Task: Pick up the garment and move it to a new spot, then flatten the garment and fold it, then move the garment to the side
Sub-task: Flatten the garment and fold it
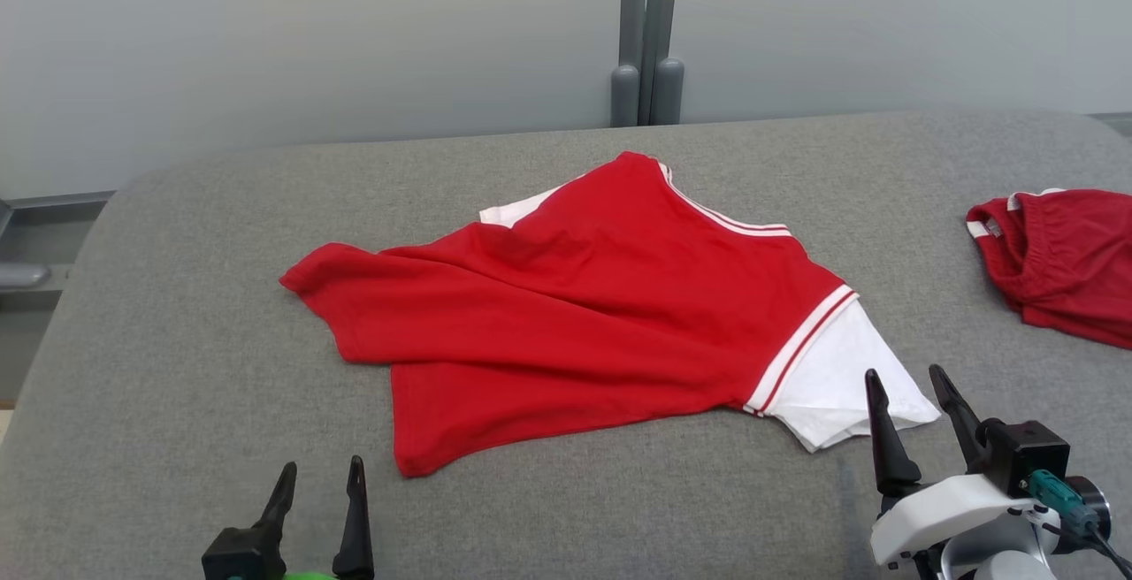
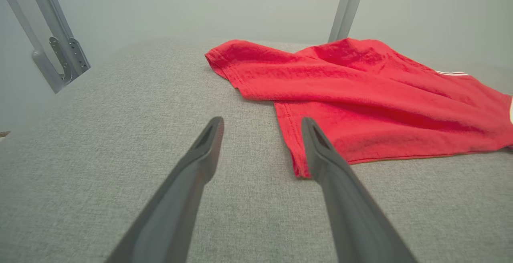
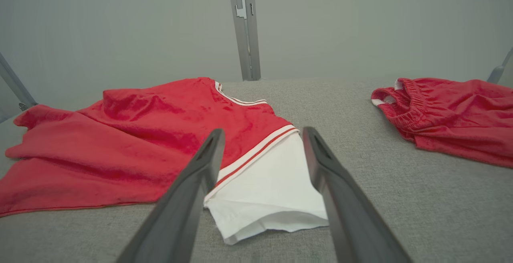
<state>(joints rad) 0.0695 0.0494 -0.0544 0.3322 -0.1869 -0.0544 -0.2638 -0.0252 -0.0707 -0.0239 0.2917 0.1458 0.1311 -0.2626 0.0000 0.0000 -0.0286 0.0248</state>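
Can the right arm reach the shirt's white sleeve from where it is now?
Probably yes. The right gripper sits close to the white sleeve, jaws open and pointed at it, and nothing lies between them. The sleeve lies flat with its edge free.

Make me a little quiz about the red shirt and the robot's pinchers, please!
1. Which part of the red shirt lies nearest the right gripper? A) white sleeve B) a pocket C) a zip
2. True or false: the left gripper is shut on the shirt.
3. How many garments lie on the grey cushion?
Key: 1. A. 2. False; it is open and holds nothing. 3. Two: the shirt and a second red garment off to the right.
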